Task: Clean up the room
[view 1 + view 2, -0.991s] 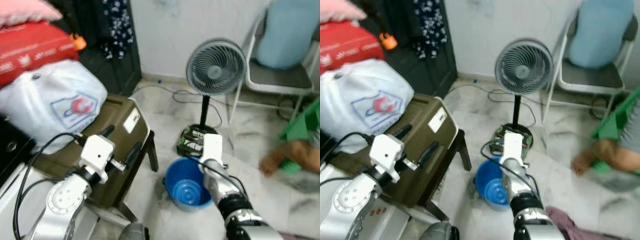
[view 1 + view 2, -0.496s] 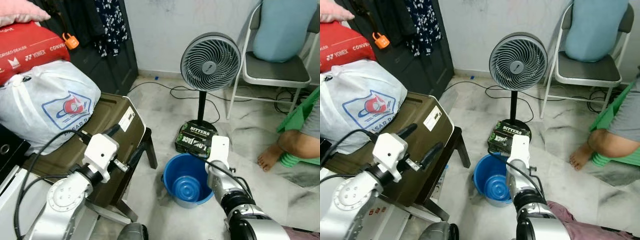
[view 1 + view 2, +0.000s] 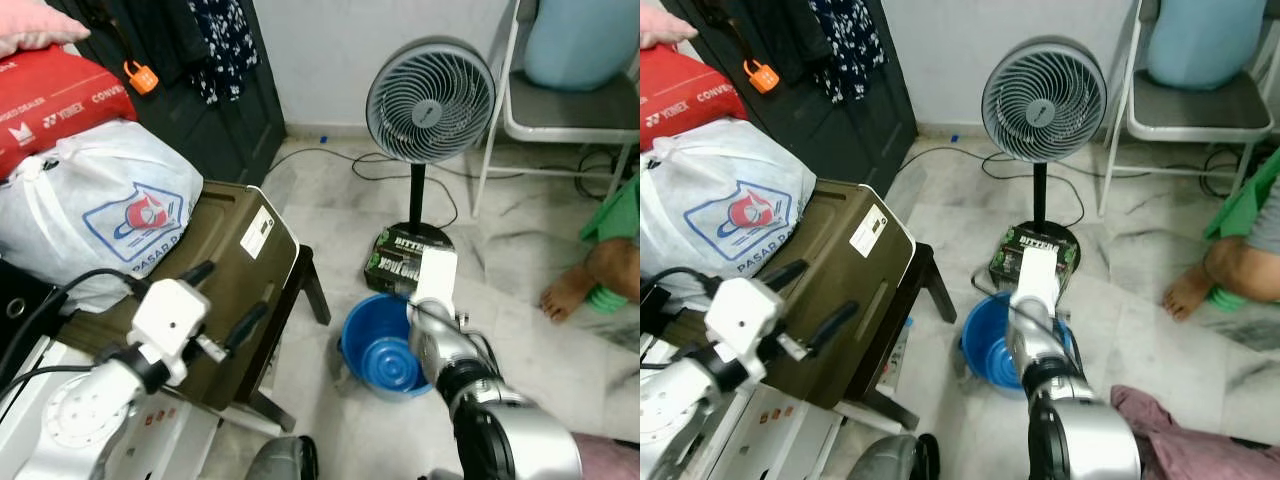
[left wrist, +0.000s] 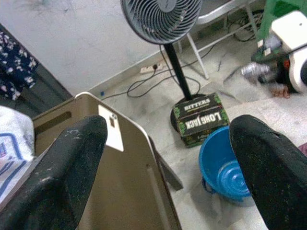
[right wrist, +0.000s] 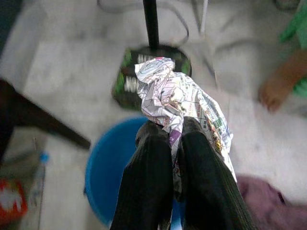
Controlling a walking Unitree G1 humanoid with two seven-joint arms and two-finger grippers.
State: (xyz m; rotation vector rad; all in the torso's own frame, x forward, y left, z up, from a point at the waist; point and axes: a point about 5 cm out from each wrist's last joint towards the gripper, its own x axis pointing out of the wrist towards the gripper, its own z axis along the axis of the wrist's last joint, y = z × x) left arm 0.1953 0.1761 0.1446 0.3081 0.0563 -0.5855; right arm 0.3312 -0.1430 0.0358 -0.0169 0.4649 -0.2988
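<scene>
The right gripper (image 5: 175,139) hangs above a blue bucket (image 5: 108,163) on the marble floor (image 3: 520,330), its two black fingers (image 5: 148,182) pinched tight on a crumpled wad of printed paper (image 5: 177,98). The left gripper (image 4: 168,148) is raised over a brown storage box, fingers spread wide apart and holding nothing. Behind the bucket stands a pedestal fan (image 3: 430,100) with a green-and-black box (image 3: 400,262) at its base. A person's bare foot (image 3: 570,292) rests on the floor nearby.
</scene>
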